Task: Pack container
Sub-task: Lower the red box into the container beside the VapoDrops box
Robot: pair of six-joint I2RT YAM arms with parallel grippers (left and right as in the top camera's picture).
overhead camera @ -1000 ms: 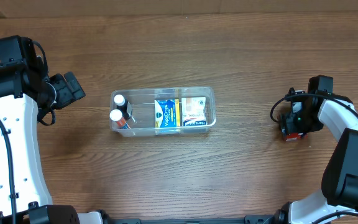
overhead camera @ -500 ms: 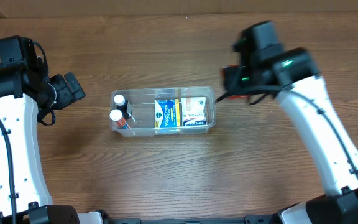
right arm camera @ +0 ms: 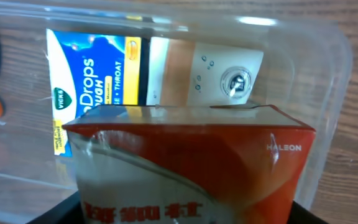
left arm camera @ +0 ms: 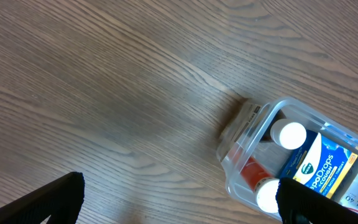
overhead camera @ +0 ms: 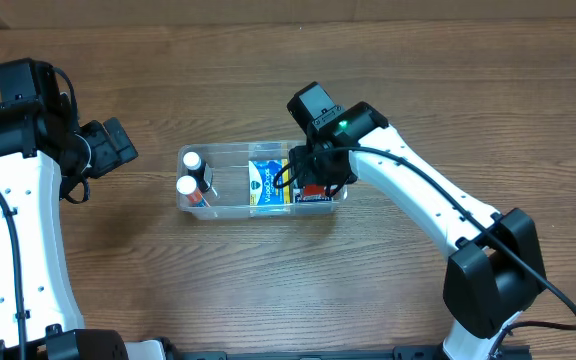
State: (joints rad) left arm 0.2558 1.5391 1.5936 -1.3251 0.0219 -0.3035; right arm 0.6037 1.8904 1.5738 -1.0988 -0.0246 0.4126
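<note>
The clear container sits mid-table and holds two white-capped bottles, a blue cough-drops box and a white box. My right gripper is shut on a red and white box and holds it over the container's right end, above the white box. The container's wall also shows in the right wrist view. My left gripper is open and empty over bare wood, left of the container.
Wooden tabletop all round the container. The left arm stands at the left edge. Nothing else lies on the table.
My right arm has swung from the far right to above the container's right end, carrying the red and white box. The left arm has not moved.
</note>
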